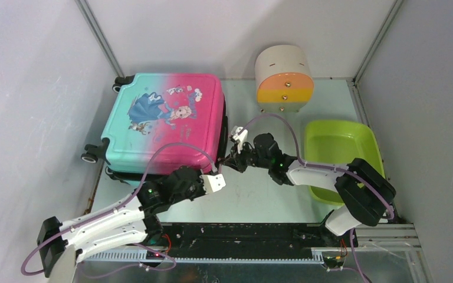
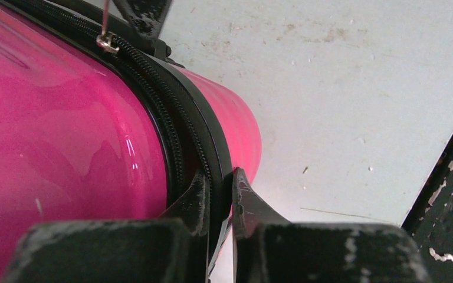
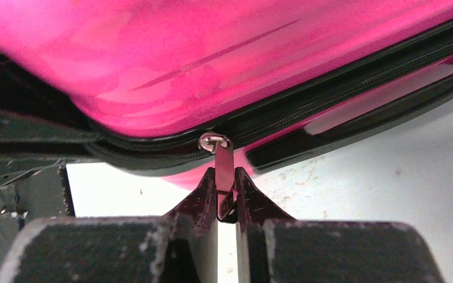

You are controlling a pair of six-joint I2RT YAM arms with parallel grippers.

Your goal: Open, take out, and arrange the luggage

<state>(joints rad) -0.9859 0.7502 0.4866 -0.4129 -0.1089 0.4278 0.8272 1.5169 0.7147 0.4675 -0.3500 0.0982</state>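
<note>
Pinched in the tightly closed right gripper (image 3: 225, 180), the zip pull (image 3: 224, 158) is held at the pink edge of the luggage (image 1: 164, 121), which lies flat at the far left of the tabletop (image 1: 253, 194); the left gripper (image 2: 218, 180) is clamped on the black trim (image 2: 206, 135) at the near corner. The thin pull may be slipped from the grip, or the luggage dragged, should it be drawn askew or the left hold give.

luggage (image 1: 159, 118) fills left, open table (image 1: 253, 194) between it and tray (image 1: 337, 147)

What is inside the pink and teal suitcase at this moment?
Nothing inside can be seen: the suitcase lies closed, its shell and black zipper cover the interior. The right claw pinches the zipper pull.
</note>
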